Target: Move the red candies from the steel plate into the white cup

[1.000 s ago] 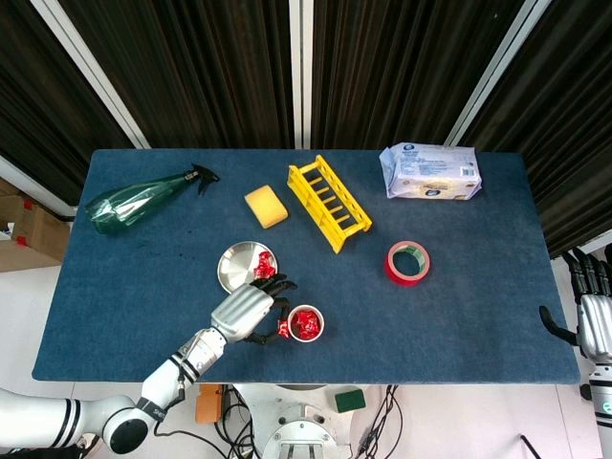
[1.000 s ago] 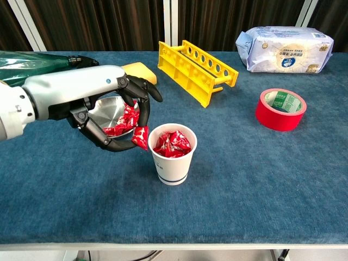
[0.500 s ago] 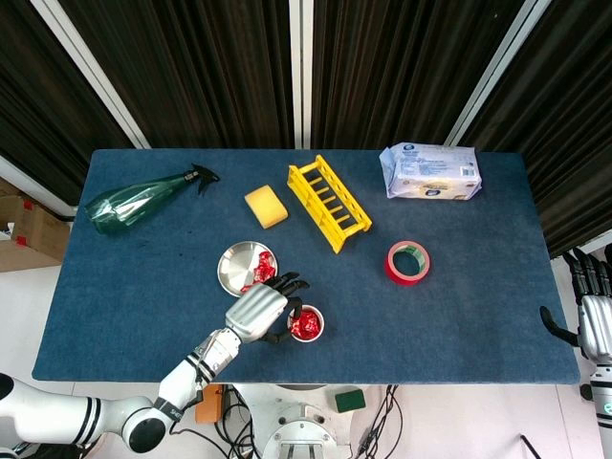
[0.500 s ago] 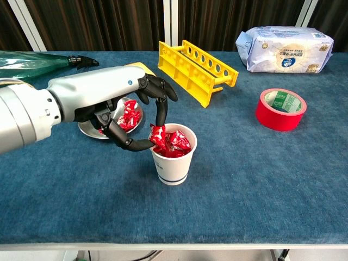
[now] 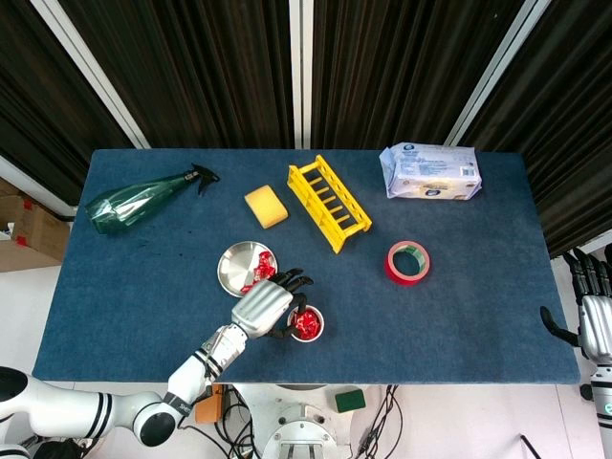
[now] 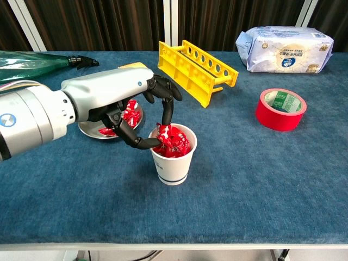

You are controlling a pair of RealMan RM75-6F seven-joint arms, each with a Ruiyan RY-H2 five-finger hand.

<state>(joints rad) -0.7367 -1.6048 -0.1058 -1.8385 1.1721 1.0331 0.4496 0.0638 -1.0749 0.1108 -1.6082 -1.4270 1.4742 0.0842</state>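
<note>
The left hand (image 6: 142, 109) is over the white cup (image 6: 173, 160), pinching a red candy (image 6: 163, 133) between its thumb and a finger right at the cup's top. More red candies (image 6: 128, 113) lie on the steel plate (image 6: 92, 129) just beside the cup. The right hand (image 5: 595, 306) hangs off the table's (image 5: 459, 306) right edge, fingers straight and holding nothing.

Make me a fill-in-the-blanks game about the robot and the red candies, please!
1. The left hand pinches a red candy right over the white ____.
2. More candies lie on the steel ____ beside the cup.
3. The roll of tape is colored ____.
4. The yellow rack lies behind the cup, next to a yellow ____.

Missing words: cup, plate, red, sponge
</note>
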